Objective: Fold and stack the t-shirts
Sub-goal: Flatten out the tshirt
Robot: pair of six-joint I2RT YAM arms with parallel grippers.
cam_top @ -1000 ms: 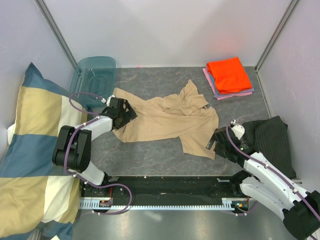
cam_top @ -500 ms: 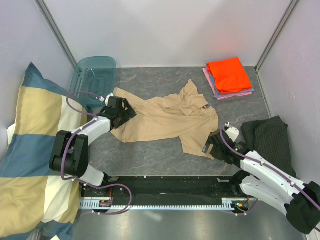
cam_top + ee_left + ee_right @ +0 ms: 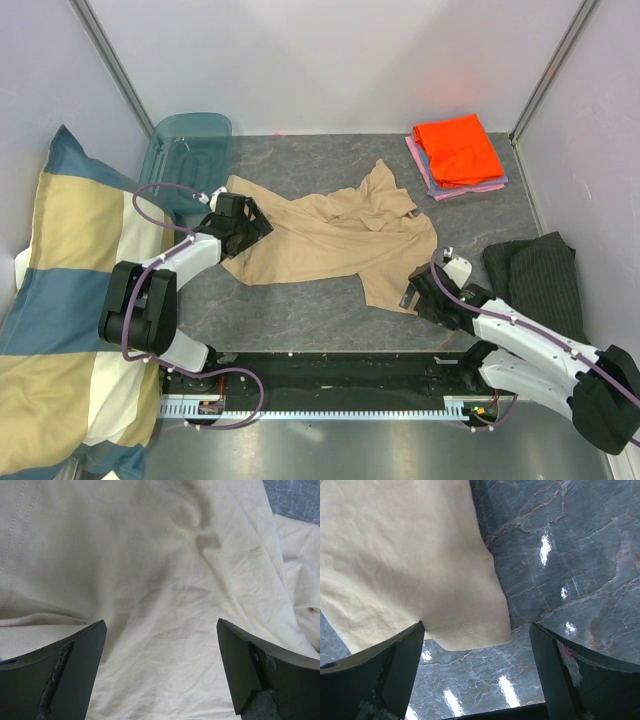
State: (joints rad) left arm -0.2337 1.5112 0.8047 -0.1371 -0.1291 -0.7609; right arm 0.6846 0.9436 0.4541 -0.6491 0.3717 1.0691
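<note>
A folded stack (image 3: 458, 148) lies beyond the tan t-shirt (image 3: 330, 245), itself crumpled and unfolded. At that shirt, both jaws gape empty.

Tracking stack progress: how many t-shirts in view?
4. The tan t-shirt lies unfolded in the middle; the orange t-shirt tops a folded stack at the far right corner, blue t-shirt and pink t-shirt edges showing beneath. More may be hidden there.

Work surface: grey marbled table top (image 3: 320, 160), glossy, with light reflections. Enclosure: plain pale walls (image 3: 330, 60) on three sides, joined by two metal corner posts (image 3: 108, 60).
</note>
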